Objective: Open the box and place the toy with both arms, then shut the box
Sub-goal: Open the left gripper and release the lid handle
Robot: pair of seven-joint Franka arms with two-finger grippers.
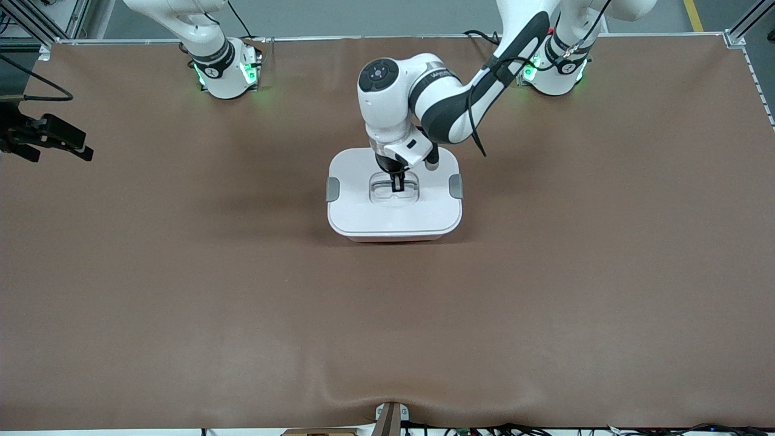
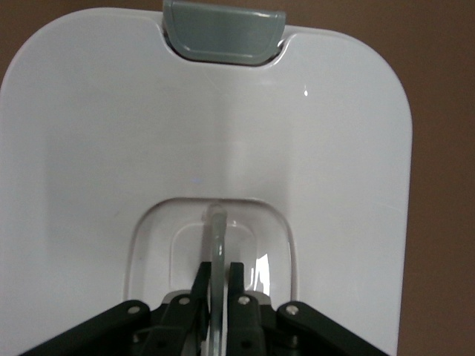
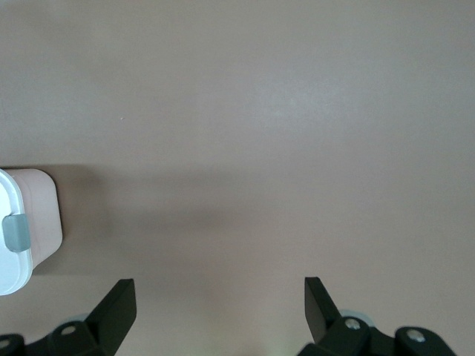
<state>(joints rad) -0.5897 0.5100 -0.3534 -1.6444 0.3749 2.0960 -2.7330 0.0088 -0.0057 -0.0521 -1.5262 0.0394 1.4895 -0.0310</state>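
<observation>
Left jaws pinch handle | box lidded | right jaws apart

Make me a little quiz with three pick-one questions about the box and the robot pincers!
1. Where is the left pincer?
A. in the lid's handle hollow
B. at a side clip
C. on bare table

2. How many grey clips show on the box?
A. none
B. two
C. five

3. How is the right pincer?
A. holding a toy
B. shut
C. open

Answers: 1 A, its fingers stand in the hollow, either side of the handle. 2 B, one at each end of the lid. 3 C, its fingers stand wide apart over bare table.
</observation>
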